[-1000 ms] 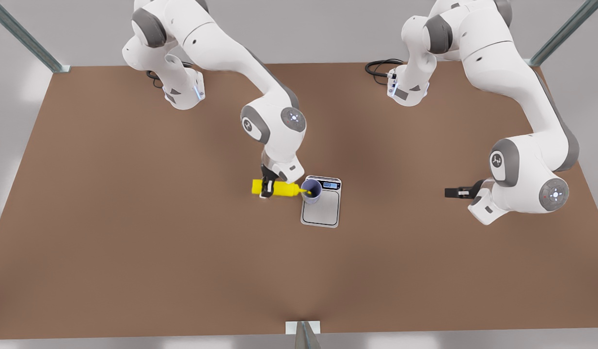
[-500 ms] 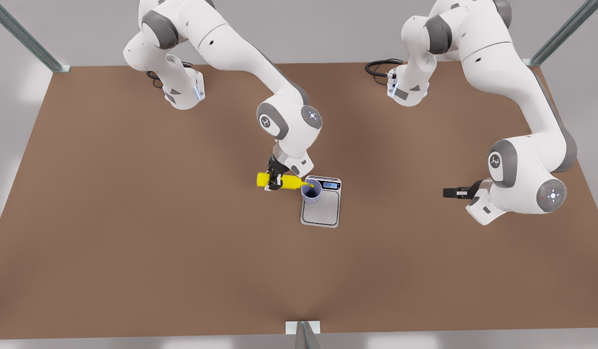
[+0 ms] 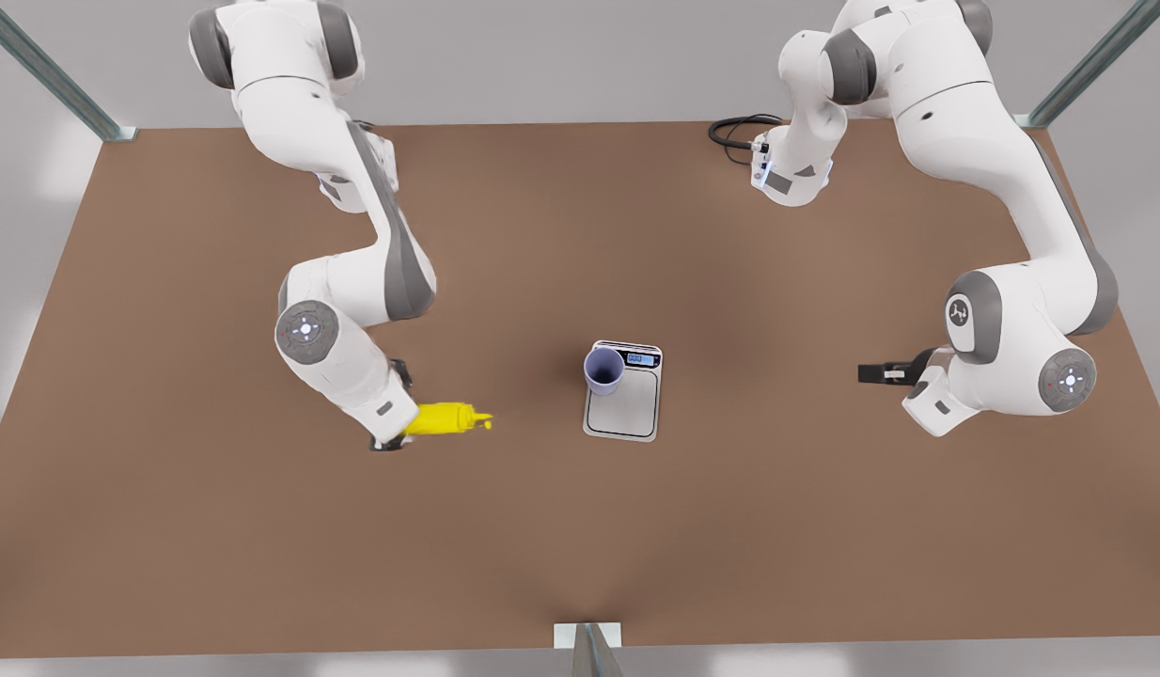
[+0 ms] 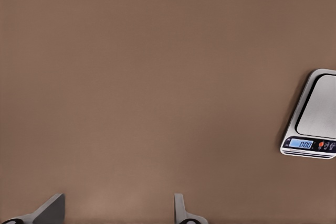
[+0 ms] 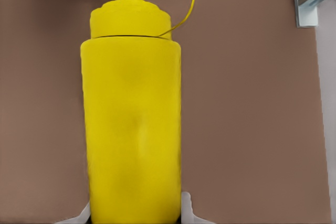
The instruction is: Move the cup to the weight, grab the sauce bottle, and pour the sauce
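The small lavender-purple tapered cup [image 3: 603,369] already stands on the flat silver-grey kitchen scale [image 3: 627,412], at the corner beside its black control strip, so the first step looks done. The right gripper [image 3: 395,433], on the front view's left, pinches the bright yellow squeeze bottle [image 3: 441,419] near its base. The bottle lies almost level, its thin nozzle pointing toward the scale but well apart from the cup.

The step in hand is probably putting the bottle down after the pouring. The next move would need to set the bottle down on the table, without pushing the light cup off the steel platform.

The left gripper [image 3: 871,373] waits on the front view's right, well apart from the scale, its jaws spread and empty.

The plain brown table [image 3: 260,545] is bare between the bottle and the scale, so there is room to set the bottle down. The scale sits near the middle, far from every table edge.
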